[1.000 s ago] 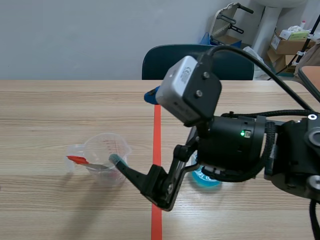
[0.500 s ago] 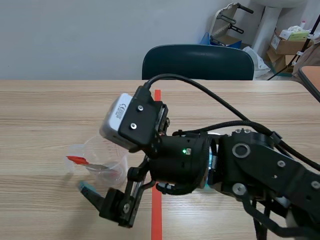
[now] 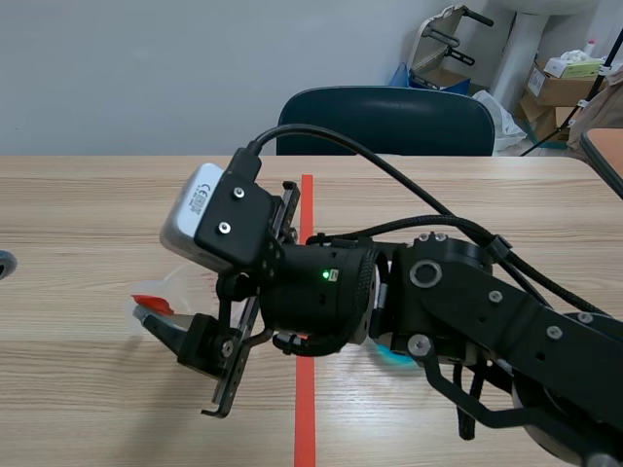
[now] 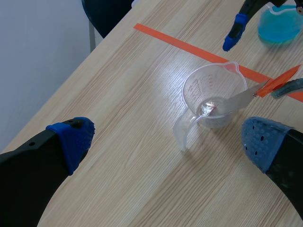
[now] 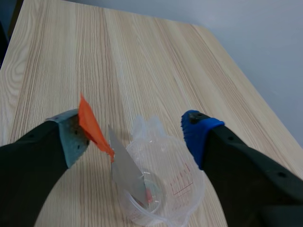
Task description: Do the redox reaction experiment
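Note:
A clear measuring cup stands on the wooden table, with a metal spoon in it; the spoon's orange handle sticks out over the rim. My right gripper is partly closed and closing and hangs over the cup. The orange handle lies against one of its pads and the other pad stands well clear. In the scene view the right arm reaches past the tape line, its gripper hiding most of the cup. My left gripper is open, high above the table, short of the cup.
A container of blue liquid stands past the orange-red tape line, mostly under the right arm. A dark chair stands behind the table's far edge. Cardboard boxes are at the back right.
The right arm has swung left across the tape line. Its gripper went from in front of the cup to the spoon's orange handle. The arm now covers most of the cup.

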